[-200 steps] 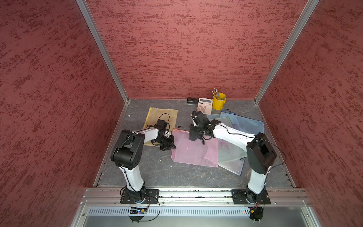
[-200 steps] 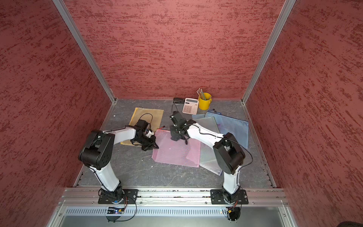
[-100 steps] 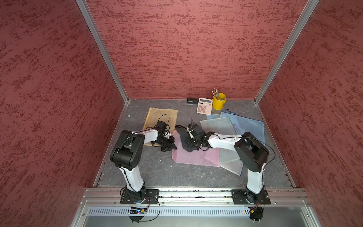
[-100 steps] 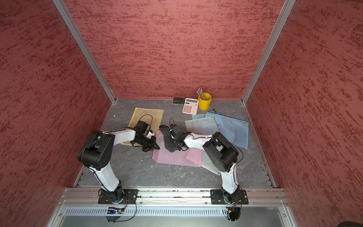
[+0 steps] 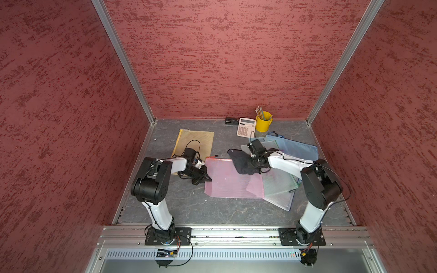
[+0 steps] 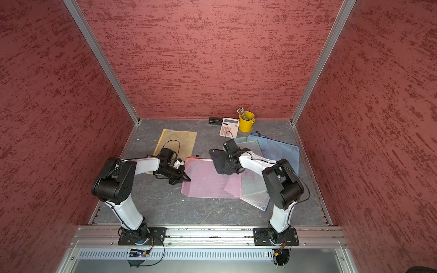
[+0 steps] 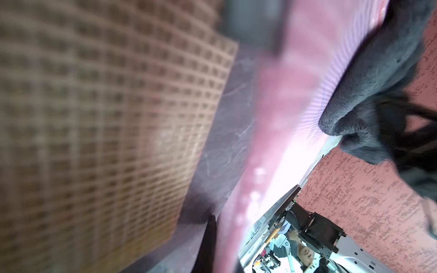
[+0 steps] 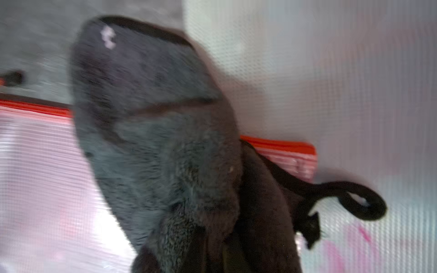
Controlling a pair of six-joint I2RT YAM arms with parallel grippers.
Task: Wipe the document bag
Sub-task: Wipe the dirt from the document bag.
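The pink mesh document bag lies flat mid-table, with a red zipper along its far edge. My left gripper lies low at the bag's left edge, shut on that edge; the pink sheet passes beside its dark finger. A dark grey cloth rests on the bag's far right corner, overhanging the zipper. My right gripper is shut on the cloth, and the cloth hides its fingertips.
A yellow mesh bag lies behind the left arm. A clear bag and a blue bag overlap to the right, under the pink one. At the back wall stand a calculator, a yellow pencil cup and a stapler.
My right gripper dragged the cloth left and nearer across the bag, then back right to the far corner. The left gripper has stayed at the bag's edge.
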